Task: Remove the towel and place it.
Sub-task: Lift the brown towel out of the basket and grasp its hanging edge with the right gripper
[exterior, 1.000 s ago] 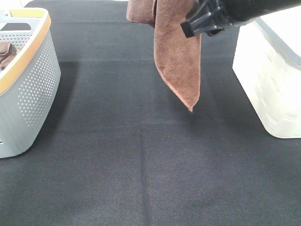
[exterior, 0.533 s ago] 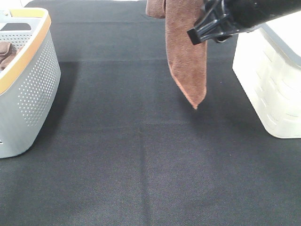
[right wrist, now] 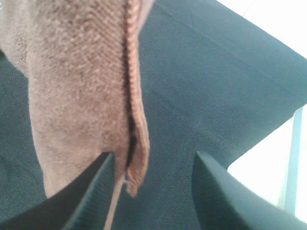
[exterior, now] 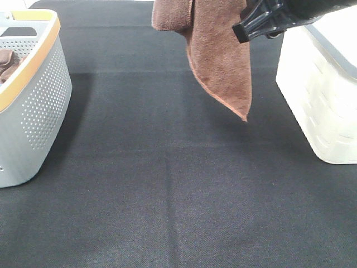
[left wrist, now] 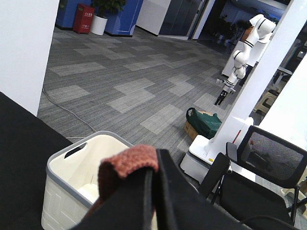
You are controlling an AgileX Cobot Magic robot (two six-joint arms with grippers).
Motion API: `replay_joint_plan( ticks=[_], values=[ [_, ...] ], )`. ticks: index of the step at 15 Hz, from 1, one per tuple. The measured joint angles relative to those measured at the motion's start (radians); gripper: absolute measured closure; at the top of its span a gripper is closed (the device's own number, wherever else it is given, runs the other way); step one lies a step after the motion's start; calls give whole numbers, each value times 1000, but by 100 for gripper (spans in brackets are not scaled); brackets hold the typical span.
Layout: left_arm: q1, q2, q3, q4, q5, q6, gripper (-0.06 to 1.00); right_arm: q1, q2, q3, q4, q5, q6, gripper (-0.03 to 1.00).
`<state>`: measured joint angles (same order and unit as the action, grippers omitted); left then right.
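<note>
The reddish-brown towel (exterior: 220,61) hangs in folds, its hemmed corner lowest.

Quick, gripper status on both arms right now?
Left gripper: shut on the towel.
Right gripper: open, the towel's hem hanging between its fingers.

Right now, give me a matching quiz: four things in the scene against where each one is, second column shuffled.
1 towel
2 grey basket
3 white basket
4 bunched cloth

A standing at the right of the table
B lying inside the grey basket
C hanging in the air above the table
D standing at the left of the table

Pairs: 1-C, 2-D, 3-A, 4-B
</note>
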<state>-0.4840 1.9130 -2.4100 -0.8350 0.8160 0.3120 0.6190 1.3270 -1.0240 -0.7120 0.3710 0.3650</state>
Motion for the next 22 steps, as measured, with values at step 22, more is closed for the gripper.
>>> replay_joint_plan(
  ticks=[22],
  values=[
    [0, 0, 0, -46, -5, 0, 94, 0, 0, 0, 208, -194, 15, 48]
  ],
)
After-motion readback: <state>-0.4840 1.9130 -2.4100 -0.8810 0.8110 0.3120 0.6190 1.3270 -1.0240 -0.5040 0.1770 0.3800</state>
